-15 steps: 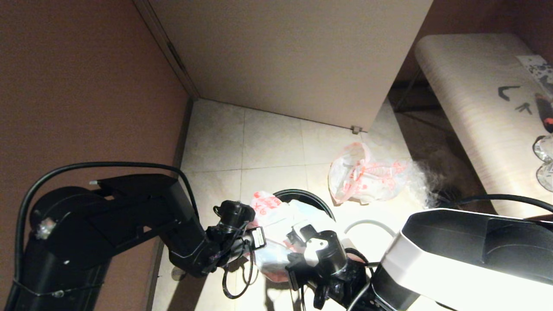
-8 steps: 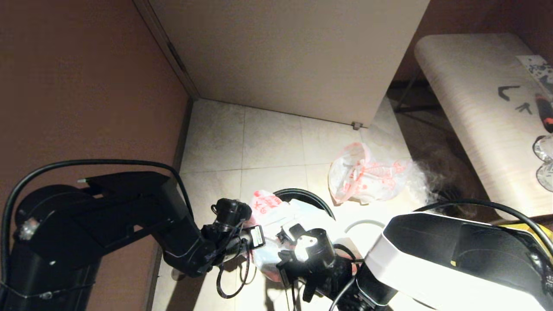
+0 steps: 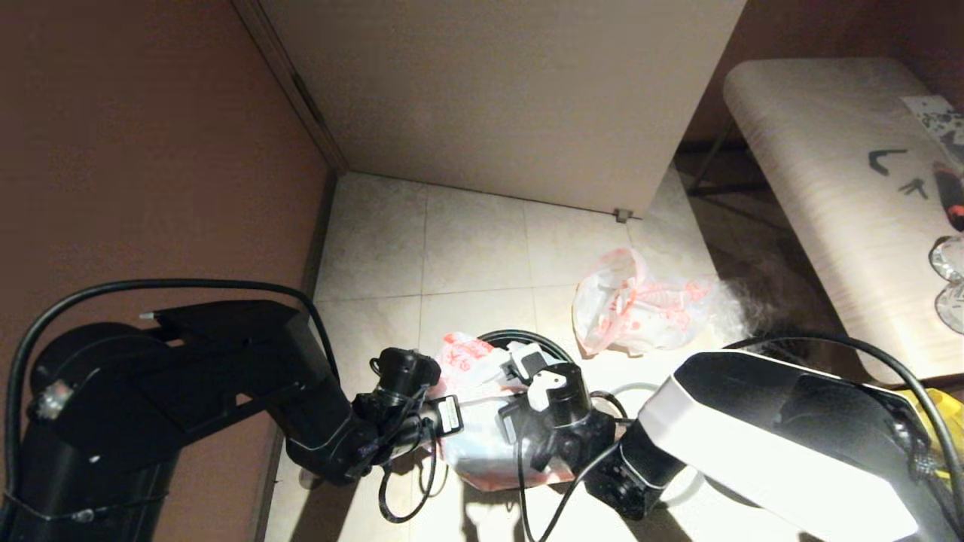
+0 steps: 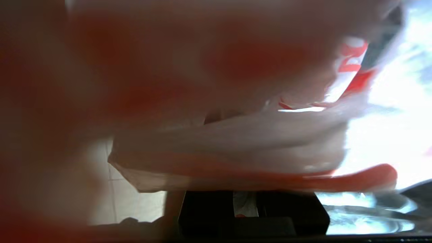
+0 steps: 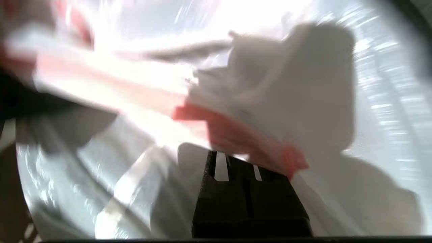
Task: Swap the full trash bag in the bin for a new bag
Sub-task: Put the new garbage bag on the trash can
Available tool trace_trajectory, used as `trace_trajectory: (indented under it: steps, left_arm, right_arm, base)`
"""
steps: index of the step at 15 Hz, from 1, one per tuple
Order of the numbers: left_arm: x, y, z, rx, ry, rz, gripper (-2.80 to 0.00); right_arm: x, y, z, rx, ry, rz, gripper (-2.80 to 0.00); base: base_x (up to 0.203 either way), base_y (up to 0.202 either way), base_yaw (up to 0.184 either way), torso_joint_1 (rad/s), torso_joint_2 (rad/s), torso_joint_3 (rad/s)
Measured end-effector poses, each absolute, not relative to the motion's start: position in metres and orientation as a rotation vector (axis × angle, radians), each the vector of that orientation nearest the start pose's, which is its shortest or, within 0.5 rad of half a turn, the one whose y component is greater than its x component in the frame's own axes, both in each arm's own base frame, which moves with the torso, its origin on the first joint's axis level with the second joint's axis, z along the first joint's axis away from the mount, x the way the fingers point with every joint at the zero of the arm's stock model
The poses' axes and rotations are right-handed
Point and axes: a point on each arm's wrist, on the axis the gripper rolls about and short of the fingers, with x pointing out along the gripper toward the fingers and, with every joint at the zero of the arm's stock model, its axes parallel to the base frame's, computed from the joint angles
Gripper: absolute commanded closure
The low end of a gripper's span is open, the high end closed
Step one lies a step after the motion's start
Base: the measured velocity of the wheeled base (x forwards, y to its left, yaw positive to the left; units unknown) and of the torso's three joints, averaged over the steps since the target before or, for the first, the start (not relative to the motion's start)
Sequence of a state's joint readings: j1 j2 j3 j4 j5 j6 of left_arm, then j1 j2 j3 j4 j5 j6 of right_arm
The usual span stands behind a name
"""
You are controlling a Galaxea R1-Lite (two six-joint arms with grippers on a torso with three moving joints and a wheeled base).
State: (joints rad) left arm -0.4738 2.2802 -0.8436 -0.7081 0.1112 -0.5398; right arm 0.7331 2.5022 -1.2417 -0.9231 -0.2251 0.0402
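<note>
Mid-step of lining the bin (image 3: 501, 333): new bag (image 3: 482, 452) draped over its mouth, hiding all but a dark arc of rim on the far side. Pinched from both flanks. Left claw (image 3: 449, 414) on the near-left of the bag, fingers nearly together with a strip of white film caught between them, as seen plainly from the left wrist (image 4: 245, 202). Right claw (image 3: 527, 363) reaching in over the bin's opening, fingers together, with the pinkish-red edge (image 5: 236, 135) bunched at their tips – clamped on the film, by the look of it.

Full trash bag (image 3: 640, 309) already out, lying lumpy on the tiled floor (image 3: 467, 241) beyond and to the right of the bin, well apart from both claws, near the foot of the desk (image 3: 813, 188).

Relation that matters next: bag's mouth stretched roughly left to right between the two claws, with the bin under and just beyond that line. Right claw nearer the exposed far rim, so probably the one to carry its edge outward and over that arc; left claw better placed for the near-left side. Worth watching – thin film, liable to slip or tear if pulled hard against the hoop. Impossible to tell how deep the bag hangs inside.
</note>
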Motion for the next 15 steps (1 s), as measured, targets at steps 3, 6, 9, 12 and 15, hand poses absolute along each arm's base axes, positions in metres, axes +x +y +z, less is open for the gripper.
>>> trace_trajectory:
  steps: [3,6,9,12,15]
  left_arm:
    - [0.328,-0.168,-0.005,-0.296,0.777,-0.151,0.00]
    - [0.321,-0.170,-0.006,-0.276,0.755,-0.185,0.00]
    - [0.314,-0.173,-0.008,-0.247,0.720,-0.225,0.00]
    - [0.303,-0.174,-0.014,-0.209,0.747,-0.292,0.00]
    - [0.299,-0.173,-0.017,-0.179,0.715,-0.335,0.00]
  right_arm:
    - [0.351,0.302,0.032,-0.091,0.259,0.488,0.00]
    - [0.361,0.305,0.047,-0.080,0.235,0.481,0.00]
    - [0.373,0.307,0.055,-0.072,0.219,0.472,0.00]
    - [0.390,0.306,0.057,-0.076,0.198,0.452,0.00]
    - [0.407,0.300,0.059,-0.073,0.191,0.425,0.00]
  base:
    - [0.000,0.000,0.000,0.000,0.00,0.000]
    - [0.000,0.000,0.000,0.000,0.00,0.000]
    - [0.000,0.000,0.000,0.000,0.00,0.000]
    - [0.000,0.000,0.000,0.000,0.00,0.000]
    - [0.000,0.000,0.000,0.000,0.00,0.000]
